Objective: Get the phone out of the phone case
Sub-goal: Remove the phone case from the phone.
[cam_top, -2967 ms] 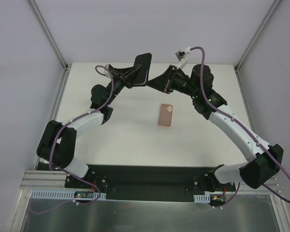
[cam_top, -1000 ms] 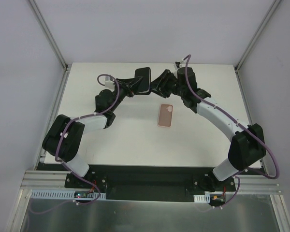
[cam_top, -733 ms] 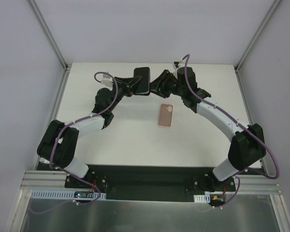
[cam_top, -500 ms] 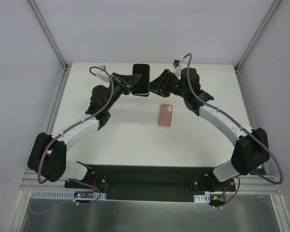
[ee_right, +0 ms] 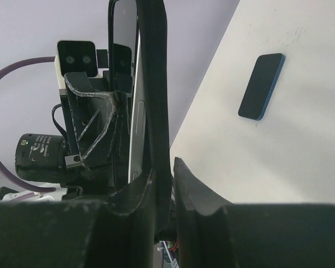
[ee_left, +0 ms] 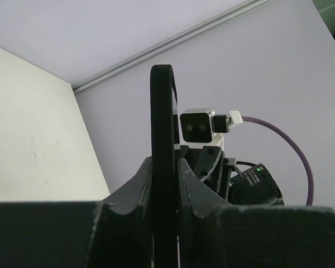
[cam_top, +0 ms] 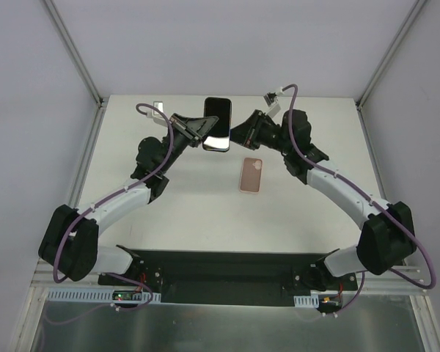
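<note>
The phone point(cam_top: 217, 123), a slim black slab with a glossy face, is held up above the far middle of the table between both grippers. My left gripper point(cam_top: 205, 130) is shut on its left edge. The left wrist view shows the phone point(ee_left: 162, 111) edge-on between that gripper's point(ee_left: 163, 167) fingers. My right gripper point(cam_top: 235, 134) has its fingers closed on the phone's right edge point(ee_right: 153, 84), pinched low between them point(ee_right: 163, 167). The salmon-pink phone case point(cam_top: 251, 174) lies flat on the table, apart from both grippers. The right wrist view shows the case point(ee_right: 261, 86) dark with a bluish rim.
The white table point(cam_top: 315, 213) is boxed in by pale walls with metal corner posts point(cam_top: 73, 51). A black base plate point(cam_top: 220, 268) carries both arms at the near edge. Purple cables point(cam_top: 301, 88) loop off each wrist.
The left arm has lowered and turned the phone, slightly nearer. The right gripper's fingers have closed on the phone's right edge. The case has not moved.
</note>
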### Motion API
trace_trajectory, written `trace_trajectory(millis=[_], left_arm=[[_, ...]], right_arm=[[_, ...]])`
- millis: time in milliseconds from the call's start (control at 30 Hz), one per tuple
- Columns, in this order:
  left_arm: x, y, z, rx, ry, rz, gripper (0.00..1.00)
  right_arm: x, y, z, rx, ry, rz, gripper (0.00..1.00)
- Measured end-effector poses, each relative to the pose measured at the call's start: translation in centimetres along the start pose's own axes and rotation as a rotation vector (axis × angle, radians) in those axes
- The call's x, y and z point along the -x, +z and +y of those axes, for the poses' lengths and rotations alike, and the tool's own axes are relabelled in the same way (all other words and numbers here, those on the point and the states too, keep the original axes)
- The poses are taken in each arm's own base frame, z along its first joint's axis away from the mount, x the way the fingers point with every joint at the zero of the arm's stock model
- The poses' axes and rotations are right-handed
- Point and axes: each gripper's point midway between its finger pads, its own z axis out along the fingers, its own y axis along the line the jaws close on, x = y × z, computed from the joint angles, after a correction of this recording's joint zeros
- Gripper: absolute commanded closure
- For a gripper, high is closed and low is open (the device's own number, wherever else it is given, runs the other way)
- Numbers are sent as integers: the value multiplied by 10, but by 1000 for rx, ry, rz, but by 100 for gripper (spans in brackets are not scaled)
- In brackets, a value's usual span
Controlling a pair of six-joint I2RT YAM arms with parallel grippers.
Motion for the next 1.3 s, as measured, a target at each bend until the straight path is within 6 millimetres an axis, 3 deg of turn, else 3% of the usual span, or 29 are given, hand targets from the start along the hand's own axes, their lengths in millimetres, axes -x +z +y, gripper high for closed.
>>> trace_trajectory(millis=[33,200,233,267,300,367,400,533,633,1000,1167,1300], left_arm=[[-2,0,0,-1,5,5,100],[-13,-2,-4,-16,28,49,100],[-16,-2,-5,-19,28,61,96],[-19,-3,-5,-20,28,72,91],[-23,-3,-5,-19,26,86,75],[-30,-4,-1,-9,25,116,56],[-35,-5,1,-1,32,137,39],[-91,-21,18,52,29,358,11],[-116,-35,24,77,28,471,2],[-121,-51,57,182,26,558,1],[-119,-57,70,219,96,582,1],[-117,-56,69,223,171,609,1]], right_arm=[[0,-1,1,2,-2,1,98],[-4,-14,1,-36,-36,8,99],[-5,-18,0,-54,-39,10,99],[-7,-21,-1,-74,-44,12,99],[-8,-25,-2,-98,-45,12,99],[-12,-31,-6,-151,-48,17,99],[-12,-34,-8,-181,-62,13,99],[-7,-40,-26,-303,-103,-22,99],[-5,-48,-49,-403,-95,-36,98],[-14,-71,-114,-618,-51,-72,99],[-24,-95,-151,-778,-45,-62,99],[-27,-113,-168,-888,-67,-57,98]])
